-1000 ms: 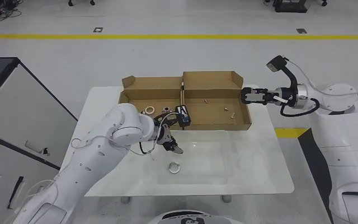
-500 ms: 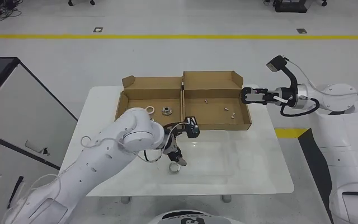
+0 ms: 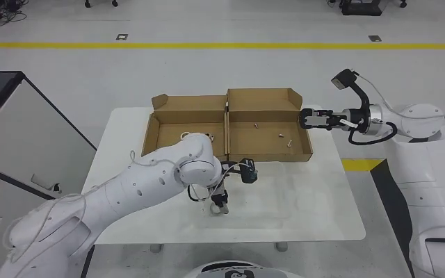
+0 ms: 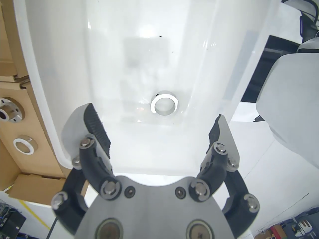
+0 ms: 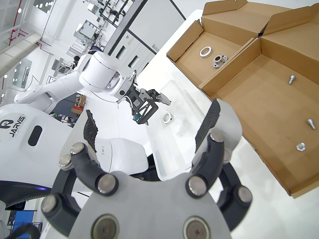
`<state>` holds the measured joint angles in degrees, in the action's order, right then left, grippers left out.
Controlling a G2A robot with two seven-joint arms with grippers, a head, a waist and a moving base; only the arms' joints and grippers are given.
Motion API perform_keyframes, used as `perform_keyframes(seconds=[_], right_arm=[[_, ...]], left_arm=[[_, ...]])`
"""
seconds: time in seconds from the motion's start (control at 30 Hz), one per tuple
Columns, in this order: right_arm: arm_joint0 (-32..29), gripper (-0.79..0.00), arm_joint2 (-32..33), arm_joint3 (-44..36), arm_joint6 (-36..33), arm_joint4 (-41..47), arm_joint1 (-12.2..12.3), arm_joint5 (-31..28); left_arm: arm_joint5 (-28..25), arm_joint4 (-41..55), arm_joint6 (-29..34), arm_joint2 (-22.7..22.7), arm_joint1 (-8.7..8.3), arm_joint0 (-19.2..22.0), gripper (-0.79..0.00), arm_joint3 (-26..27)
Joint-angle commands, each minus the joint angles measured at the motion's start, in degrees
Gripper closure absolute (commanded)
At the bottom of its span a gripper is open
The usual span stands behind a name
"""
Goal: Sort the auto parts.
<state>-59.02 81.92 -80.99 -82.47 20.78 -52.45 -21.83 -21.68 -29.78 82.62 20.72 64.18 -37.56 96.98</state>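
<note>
Swinging off the boxes (image 3: 227, 103), the left gripper (image 4: 154, 111) now hangs spread over the ring (image 4: 164, 93) lying loose in the tray (image 4: 44, 75), so a pickup looks next; the right gripper (image 3: 304, 119) idles spread.

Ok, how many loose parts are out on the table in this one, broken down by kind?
Rings: 2, one in the clear tray, one in a cardboard box
Flanged hub: 1, in that same box
Bolts: 2, in the other cardboard box
Nut: 1, with the bolts
Total: 6
</note>
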Motion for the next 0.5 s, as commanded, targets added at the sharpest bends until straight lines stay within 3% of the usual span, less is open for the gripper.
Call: perform_keyframes(seconds=[0.0, 0.1, 0.17, 0.23, 0.33, 0.4, 0.47], right_arm=[[0.0, -0.785, 0.0, 0.0, 0.0, 0.01, 0.0, 0.0], [0.0, -0.785, 0.0, 0.0, 0.0, 0.01, 0.0, 0.0], [0.0, -0.785, 0.0, 0.0, 0.0, 0.01, 0.0, 0.0], [0.0, -0.785, 0.0, 0.0, 0.0, 0.01, 0.0, 0.0], [0.0, -0.785, 0.0, 0.0, 0.0, 0.01, 0.0, 0.0], [0.0, -0.785, 0.0, 0.0, 0.0, 0.01, 0.0, 0.0], [0.0, -0.785, 0.0, 0.0, 0.0, 0.01, 0.0, 0.0]], left_arm=[[-0.69, 0.26, -0.71, -1.03, 0.2, 0.84, -0.785, -1.05], [-0.89, 0.32, -0.91, -2.9, 0.4, 2.16, -0.779, -2.22], [-1.04, 0.53, -1.06, -4.08, 0.46, 2.95, -0.708, -2.91], [-1.08, 0.78, -1.1, -5.02, 0.51, 3.62, -0.696, -3.79], [-1.5, 1.06, -1.52, -5.99, 0.68, 4.16, -0.603, -5.03], [-1.44, 0.7, -1.46, -6.77, 0.88, 4.45, -0.499, -5.68], [-1.27, 0.48, -1.29, -7.52, 1.15, 4.66, -0.48, -6.37]])
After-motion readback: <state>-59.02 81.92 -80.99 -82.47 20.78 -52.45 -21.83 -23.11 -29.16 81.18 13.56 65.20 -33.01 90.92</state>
